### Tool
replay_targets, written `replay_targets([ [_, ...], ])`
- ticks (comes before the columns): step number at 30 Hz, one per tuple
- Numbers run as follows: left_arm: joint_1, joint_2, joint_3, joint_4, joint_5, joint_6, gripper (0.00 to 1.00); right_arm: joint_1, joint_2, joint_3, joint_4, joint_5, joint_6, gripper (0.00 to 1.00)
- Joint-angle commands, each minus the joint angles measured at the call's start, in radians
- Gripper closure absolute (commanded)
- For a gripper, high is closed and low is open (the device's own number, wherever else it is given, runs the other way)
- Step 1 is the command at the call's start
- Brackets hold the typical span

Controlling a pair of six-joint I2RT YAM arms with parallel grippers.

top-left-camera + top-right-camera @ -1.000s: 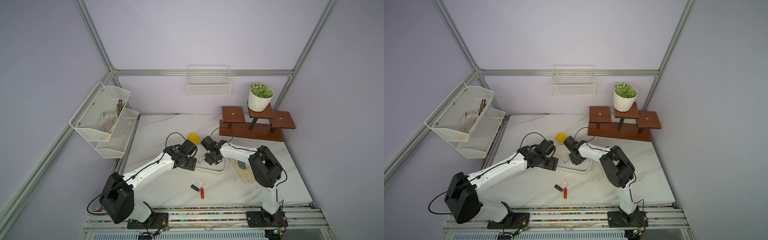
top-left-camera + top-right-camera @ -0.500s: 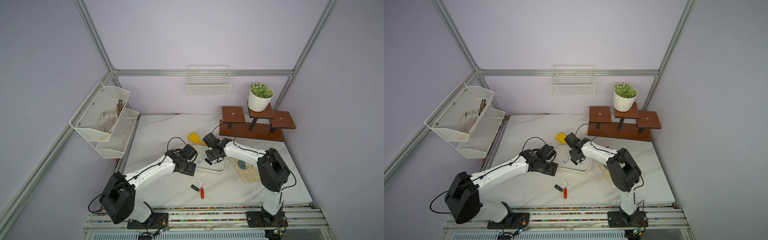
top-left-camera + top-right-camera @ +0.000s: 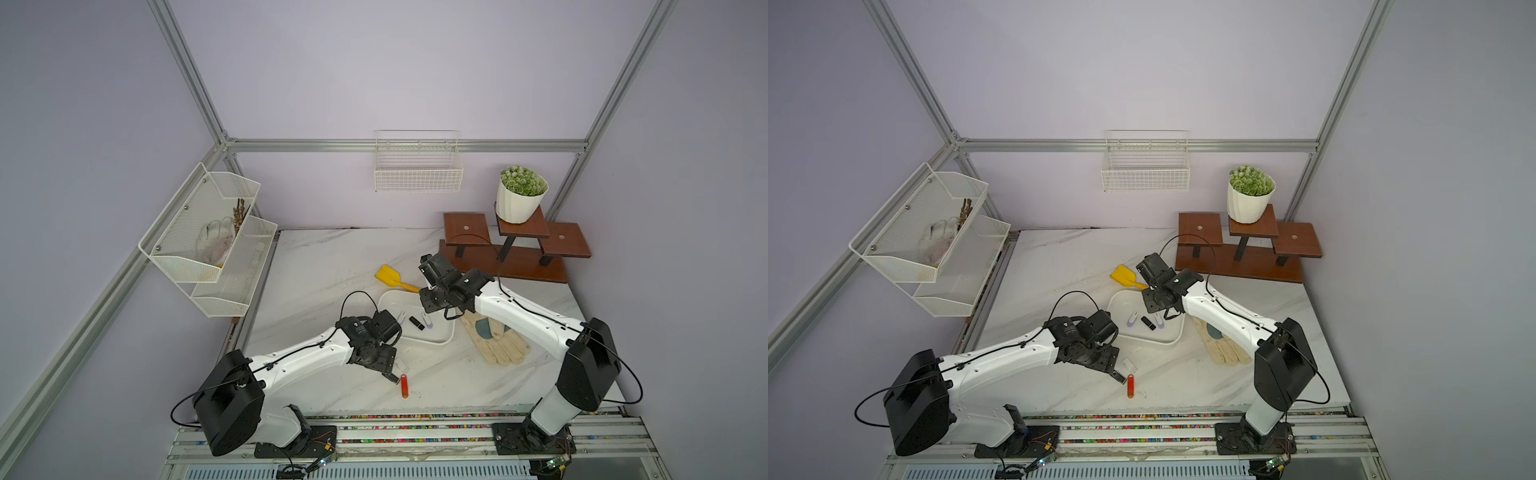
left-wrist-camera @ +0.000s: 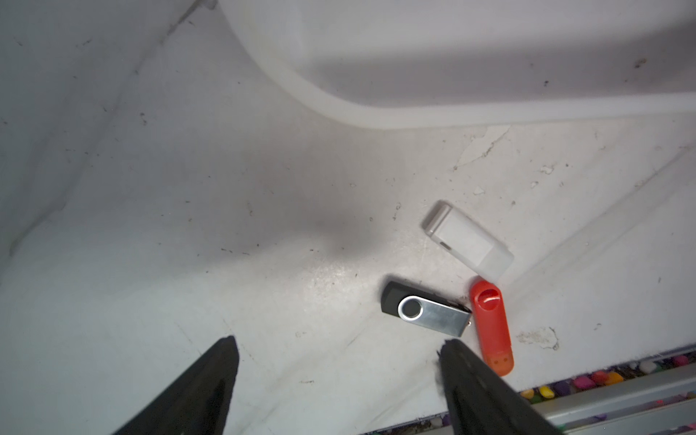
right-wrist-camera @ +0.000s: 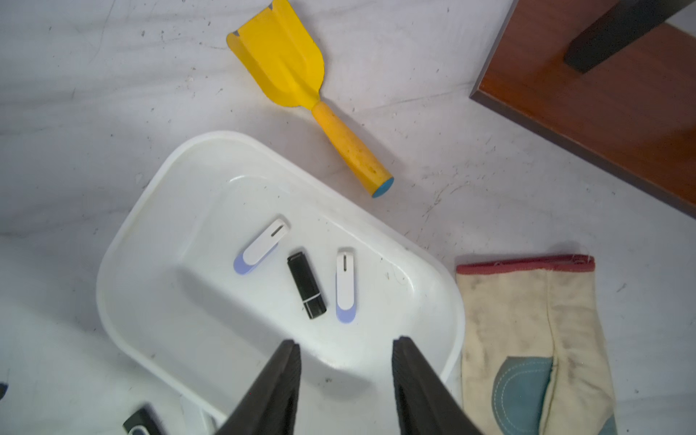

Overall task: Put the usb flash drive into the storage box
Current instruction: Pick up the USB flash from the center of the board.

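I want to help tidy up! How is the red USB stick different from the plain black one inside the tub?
The red USB stick lies on the table, outside the storage box; the black stick lies inside it. Red has rounded ends; black has square corners. Both lie flat, untouched.

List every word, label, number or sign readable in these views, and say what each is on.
No readable text in any view.
Black flash drive and two white-and-lilac drives in the storage box: plain shells, no print.
Red flash drive, swivel drive and white drive on the table: no lettering.
Pale patch on the right arm's camera housing: too small to read.
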Motion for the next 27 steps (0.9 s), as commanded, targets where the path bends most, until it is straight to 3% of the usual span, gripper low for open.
replay_targets([
  [1,0.010,-0.003,0.070,-0.031,-0.073,-0.019,0.11,0.082,-0.111,-0.050,-0.047,-0.038,0.112,0.55],
  [7,0.067,0.043,0.106,-0.059,-0.079,0.005,0.10,0.257,-0.176,-0.204,-0.020,-0.044,0.303,0.55],
  [14,0.217,-0.057,0.116,-0.064,-0.069,0.042,0.10,0.372,-0.209,-0.362,0.040,-0.030,0.428,0.56],
  [27,0.345,-0.133,0.137,-0.086,-0.081,0.096,0.07,0.501,-0.003,-0.328,0.139,-0.114,0.507,0.56],
])
